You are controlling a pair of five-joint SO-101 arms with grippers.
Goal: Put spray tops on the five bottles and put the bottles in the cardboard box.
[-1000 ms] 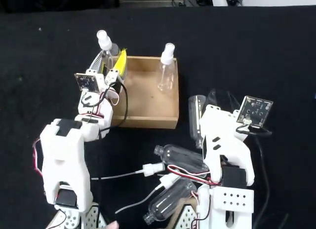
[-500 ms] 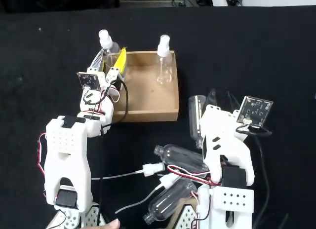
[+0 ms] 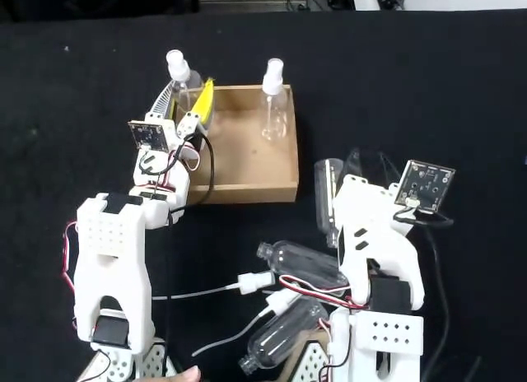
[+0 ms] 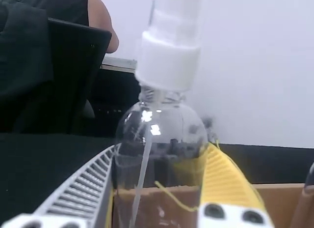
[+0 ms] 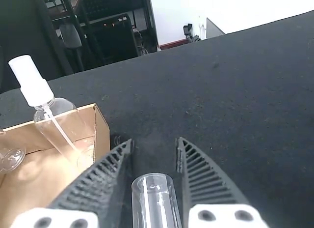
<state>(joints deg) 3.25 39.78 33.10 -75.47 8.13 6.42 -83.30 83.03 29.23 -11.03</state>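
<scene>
While left end effector [image 3: 189, 98] clamps capped bottle [image 3: 176, 67] at cardboard box [image 3: 247, 199] corner, looks like boxing step; next: lower, release. Right end effector [image 5: 153, 141] hovers near uncapped bottle [image 5: 153, 193], grip empty.

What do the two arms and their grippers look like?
The left arm and right arm are blocky white plastic with red and black cables. The left gripper has one ribbed grey finger and one yellow finger; the right gripper has two ribbed black fingers.
</scene>
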